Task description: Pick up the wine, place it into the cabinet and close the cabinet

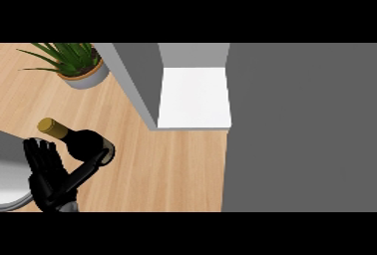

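Light wood counter (177, 169) is seen from steeply above, and it's a pretty sparse setup. Nearest, at the lower left, the left hand (46, 172) is seen entering from the bottom edge. Its fingers (38, 152) are open beside the wine bottle (83, 141) and not wrapped round it, so the bottle is counted as not yet gripped. The right hand isn't shown at all. The bottle is dark and standing upright, with its gold cap (50, 125) pointed up-left in the view, and it's sat well apart from the cabinet. It's not lifted off the wood yet.

Further back, the cabinet (195, 97) is found open, with a white shelf exposed between a slanted grey panel (136, 82) on its left and a wide dark grey slab (294, 124) on its right. Which one is the door can't be said for sure. Furthest off, a potted plant (77, 67) is parked in the top left corner, just beside the slanted panel.

What could go wrong: the bottle is not held yet, so it could be knocked as the hand is closed in. The slanted panel is sat right between bottle and shelf, so it could be clipped if the path is cut straight. The plant could be brushed if the swing is taken wide.
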You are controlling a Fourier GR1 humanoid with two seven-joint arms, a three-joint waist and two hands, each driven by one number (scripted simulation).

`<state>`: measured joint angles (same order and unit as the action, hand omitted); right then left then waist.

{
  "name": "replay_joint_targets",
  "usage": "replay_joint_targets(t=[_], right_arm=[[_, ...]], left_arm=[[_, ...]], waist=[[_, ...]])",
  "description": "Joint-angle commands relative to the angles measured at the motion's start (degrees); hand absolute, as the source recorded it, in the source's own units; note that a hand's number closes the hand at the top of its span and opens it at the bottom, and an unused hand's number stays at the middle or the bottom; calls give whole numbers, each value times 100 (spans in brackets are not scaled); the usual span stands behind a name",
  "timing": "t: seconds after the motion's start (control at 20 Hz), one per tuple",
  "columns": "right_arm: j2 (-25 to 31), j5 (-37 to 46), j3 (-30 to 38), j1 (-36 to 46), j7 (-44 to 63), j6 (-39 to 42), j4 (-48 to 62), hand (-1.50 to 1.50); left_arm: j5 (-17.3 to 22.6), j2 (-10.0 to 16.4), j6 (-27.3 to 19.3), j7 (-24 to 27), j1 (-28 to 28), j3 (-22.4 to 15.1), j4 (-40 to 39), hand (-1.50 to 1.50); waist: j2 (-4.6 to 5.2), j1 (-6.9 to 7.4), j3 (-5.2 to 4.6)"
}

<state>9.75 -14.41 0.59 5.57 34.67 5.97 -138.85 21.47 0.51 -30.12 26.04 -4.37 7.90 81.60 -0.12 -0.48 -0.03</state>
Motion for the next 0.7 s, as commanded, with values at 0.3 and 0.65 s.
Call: replay_joint_targets(t=[0.3, 0.65], right_arm=[[-109, -545, 136, -393, 88, 144, -822, -150], [16, -610, 244, -285, 482, 25, -1106, -150]], left_arm=[[306, -46, 367, 728, 392, 317, -1045, -150], [423, 18, 701, 733, 365, 431, -1321, -150]], waist=[[4, 2, 2], [-2, 2, 1]])
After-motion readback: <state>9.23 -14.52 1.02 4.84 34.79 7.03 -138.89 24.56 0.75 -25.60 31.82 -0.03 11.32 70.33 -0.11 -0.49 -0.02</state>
